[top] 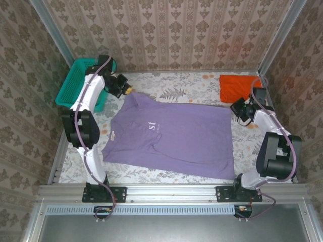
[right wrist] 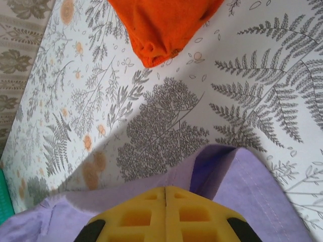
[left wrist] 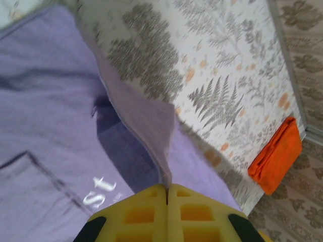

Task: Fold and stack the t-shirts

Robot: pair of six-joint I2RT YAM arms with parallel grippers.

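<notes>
Lavender t-shirt (top: 176, 138), long axis left-right, neck (top: 112, 133) leftward (spread out)

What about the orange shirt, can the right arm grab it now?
Probably not yet. The right gripper is shut on a corner of the purple shirt, so it would have to let go first. The orange shirt lies close by, with bare table between.

A lavender-purple t-shirt (top: 174, 141) with small white lettering, centre frame, on a counter (top: 186, 85) clothed in white with grey ferns and orange blossoms. A bright orange t-shirt (top: 236, 87) shows upper right, a teal mesh basket (top: 69, 92) upper left, beige damask wallpaper (top: 171, 35) behind.
</notes>
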